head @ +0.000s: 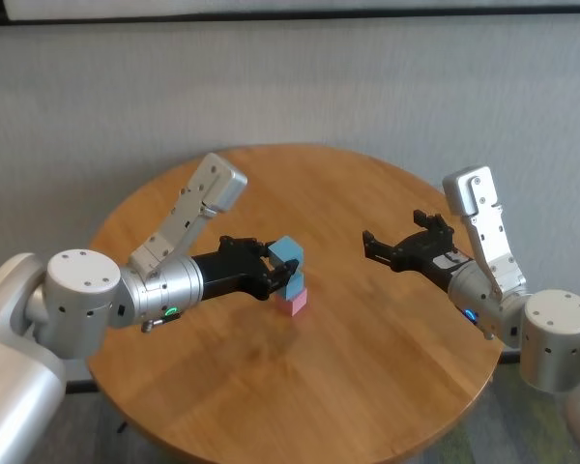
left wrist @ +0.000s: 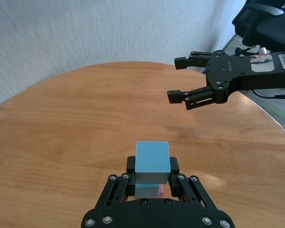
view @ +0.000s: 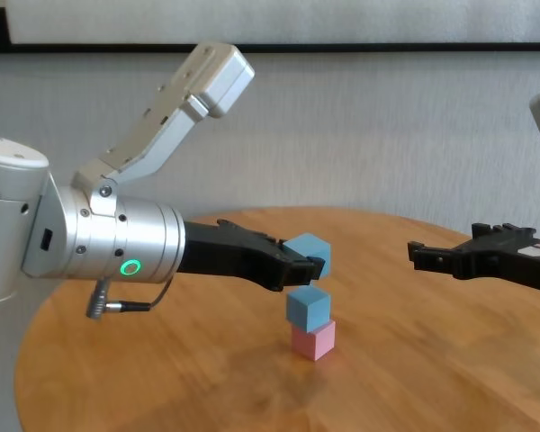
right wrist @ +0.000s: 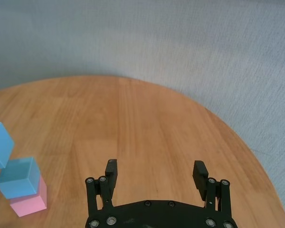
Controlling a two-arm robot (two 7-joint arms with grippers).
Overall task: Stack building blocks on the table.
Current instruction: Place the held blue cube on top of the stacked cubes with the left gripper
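- The large round table (head: 367,348) with its honey-brown wood-grain top carries a small stack near its middle: a pale pink matte cube (head: 294,302) flat on the wood, and a light blue matte cube (view: 307,307) sitting on top of it, turned slightly askew.
- The left gripper (head: 273,270) reaches in from the robot's left, its black fingers (left wrist: 175,167) pinching a second light blue matte cube (head: 286,253).
- That held cube hangs just above the stack; in the chest view a narrow gap shows between it and the blue cube beneath, so the two are apart.
- The right gripper (head: 391,246) hovers over the table's right part, well apart from the stack, with its fingers (right wrist: 200,171) spread wide and nothing between them.
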